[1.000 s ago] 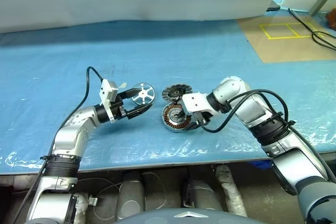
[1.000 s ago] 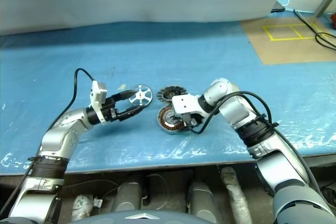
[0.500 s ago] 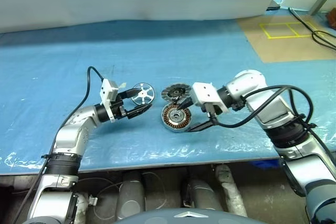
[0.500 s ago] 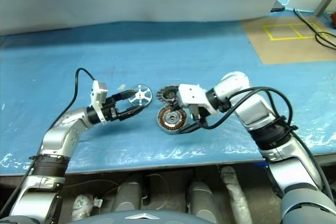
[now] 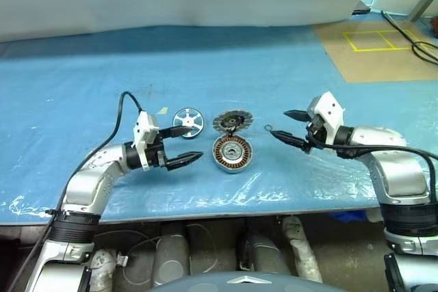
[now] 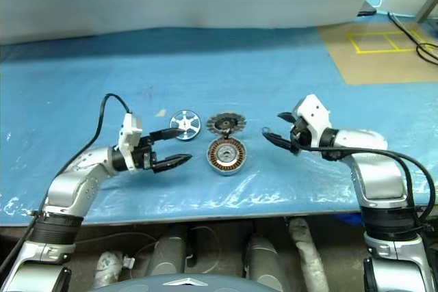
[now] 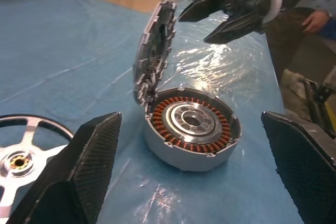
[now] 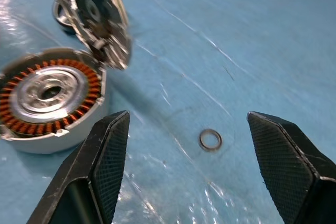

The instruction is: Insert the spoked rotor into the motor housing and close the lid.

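A blue plastic sheet covers the surface (image 5: 205, 66), with a pale curtain behind and a brown floor patch marked with yellow tape (image 5: 373, 39) well off beyond the right end effector. The motor housing (image 5: 232, 153) sits between the two end effectors, open side up, its copper windings showing, and the lid (image 5: 232, 122) leans on edge against the housing's far rim, finned face tilted over the cup. The spoked rotor (image 5: 188, 119) lies flat on the sheet just beyond the left end effector (image 5: 186, 144), whose fingers stand wide apart with nothing between them, pointing toward the housing. The right end effector (image 5: 287, 125) is on the housing's other side, clear of it, fingers also spread and empty. A small metal ring (image 8: 210, 139) lies loose on the sheet between that end effector and the housing. As I judge it, the rotor is not yet picked up, and the propped lid is the main hazard: a nudge while lowering the rotor could drop it shut over the empty cup. The thin rotor, lying flat, may slip on the plastic when pinched. The loose ring could be swept away or trapped under the housing.
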Action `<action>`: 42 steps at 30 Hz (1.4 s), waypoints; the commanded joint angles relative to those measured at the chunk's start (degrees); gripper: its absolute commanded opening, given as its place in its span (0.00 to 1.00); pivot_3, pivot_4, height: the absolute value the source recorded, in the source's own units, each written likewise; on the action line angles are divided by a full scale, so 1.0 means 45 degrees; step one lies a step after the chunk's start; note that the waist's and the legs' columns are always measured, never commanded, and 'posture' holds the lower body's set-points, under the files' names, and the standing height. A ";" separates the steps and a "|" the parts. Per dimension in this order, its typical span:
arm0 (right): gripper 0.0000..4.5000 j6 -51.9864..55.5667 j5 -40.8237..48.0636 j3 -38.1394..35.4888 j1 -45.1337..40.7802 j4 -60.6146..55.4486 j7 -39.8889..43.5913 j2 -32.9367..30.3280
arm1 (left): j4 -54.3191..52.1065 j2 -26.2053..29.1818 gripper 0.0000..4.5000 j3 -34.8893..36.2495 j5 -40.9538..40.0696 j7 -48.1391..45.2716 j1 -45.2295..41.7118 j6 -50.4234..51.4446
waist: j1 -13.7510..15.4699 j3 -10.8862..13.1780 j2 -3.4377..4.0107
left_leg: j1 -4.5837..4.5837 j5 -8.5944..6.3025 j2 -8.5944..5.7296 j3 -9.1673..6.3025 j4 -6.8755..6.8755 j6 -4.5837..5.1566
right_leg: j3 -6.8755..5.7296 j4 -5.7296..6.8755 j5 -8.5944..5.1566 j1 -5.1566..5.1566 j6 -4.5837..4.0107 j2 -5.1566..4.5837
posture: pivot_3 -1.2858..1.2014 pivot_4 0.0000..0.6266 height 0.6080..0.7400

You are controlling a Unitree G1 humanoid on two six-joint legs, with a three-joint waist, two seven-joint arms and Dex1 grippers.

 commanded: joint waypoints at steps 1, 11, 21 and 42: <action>0.83 -0.1009 -0.0183 0.0310 -0.0014 0.0767 -0.1124 0.0849 | -0.0430 0.0120 1.00 -0.0249 0.0008 -0.0185 -0.0238 -0.0015 | 0.0000 0.0001 0.0002 | -0.0005 0.0003 -0.0002 0.0000 -0.0002 -0.0005 | 0.0000 0.0001 0.0000 -0.0006 0.0000 0.0000 | 0.52 0.24 1.00; 0.83 -0.3156 -0.1403 0.1686 -0.0844 0.3670 -0.2671 0.1896 | -0.0320 -0.0050 1.00 -0.0491 0.0256 0.0197 -0.0349 -0.0228 | 0.0002 0.0001 0.0003 | -0.0021 0.0008 -0.0046 0.0001 -0.0005 -0.0012 | 0.0009 -0.0004 -0.0005 -0.0010 0.0015 -0.0019 | 0.52 0.24 1.00; 0.74 -0.3483 -0.1199 0.1479 -0.0896 0.5087 -0.2511 0.1567 | -0.0363 -0.0067 1.00 -0.0471 0.0271 0.0473 -0.0371 -0.0210 | 0.0014 0.0000 0.0002 | 0.0016 0.0007 -0.0049 -0.0005 0.0004 -0.0010 | 0.0008 -0.0001 -0.0005 0.0034 0.0016 -0.0021 | 0.52 0.24 1.00; 0.12 -0.3192 -0.0689 0.1307 -0.0448 0.4442 -0.2333 0.1254 | 0.0470 -0.0198 1.00 -0.0549 0.0526 0.0072 -0.0513 -0.0809 | 0.0036 -0.0001 0.0000 | 0.0050 0.0006 -0.0061 -0.0006 0.0004 -0.0008 | 0.0007 -0.0008 -0.0008 0.0070 0.0020 -0.0035 | 0.52 0.24 1.00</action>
